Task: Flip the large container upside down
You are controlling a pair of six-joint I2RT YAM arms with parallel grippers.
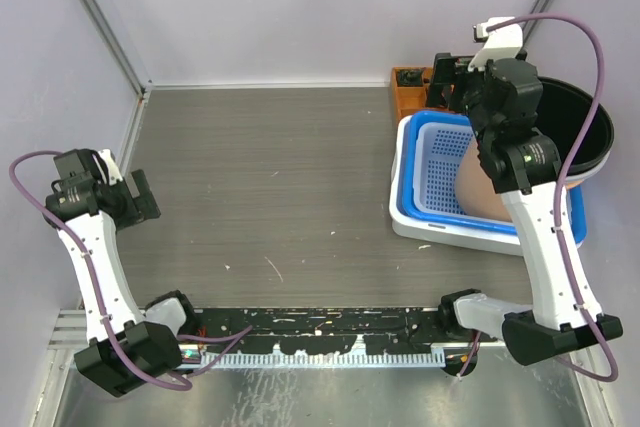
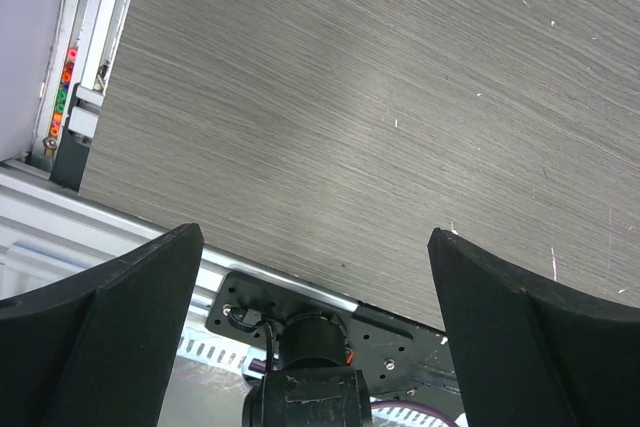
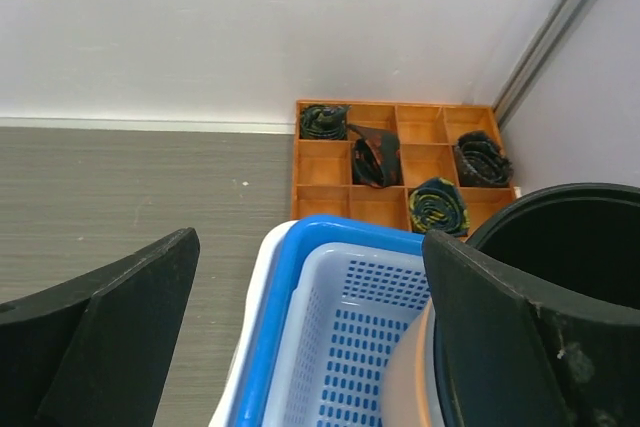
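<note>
Standing across the whole scene was the grey wood-grain table (image 1: 300, 167), with both arms mounted at its near edge.

Left arm (image 1: 95, 257): raised over the table's left side, well apart from all items.

Right arm (image 1: 545, 237): reached over the stack at the right side, hiding part of it from above.

Large white container (image 1: 440, 232): found on the table's right side, upright, mouth up, not inverted. It was the outermost of a nested stack.

Black round tub (image 1: 590, 117): at the stack's right edge, mouth up. Whether it rested on the stack or beside it could not be determined.

Blue tub (image 1: 437, 119): nested inside the white container.

Pale perforated basket (image 1: 445, 172): nested inside the blue tub.

Tan rounded item (image 1: 478, 187): in the basket, touching the black tub's rim, partly hidden by the right arm.

Orange divided tray (image 3: 395, 162): in the far right corner, just beyond the stack, with dark rolled items (image 3: 437, 205) in several compartments.

Right gripper (image 3: 310, 247): jaws spread wide, nothing between them, poised above the far end of the stack.

Left gripper (image 2: 315, 237): jaws likewise spread wide, holding nothing, above bare table.
</note>
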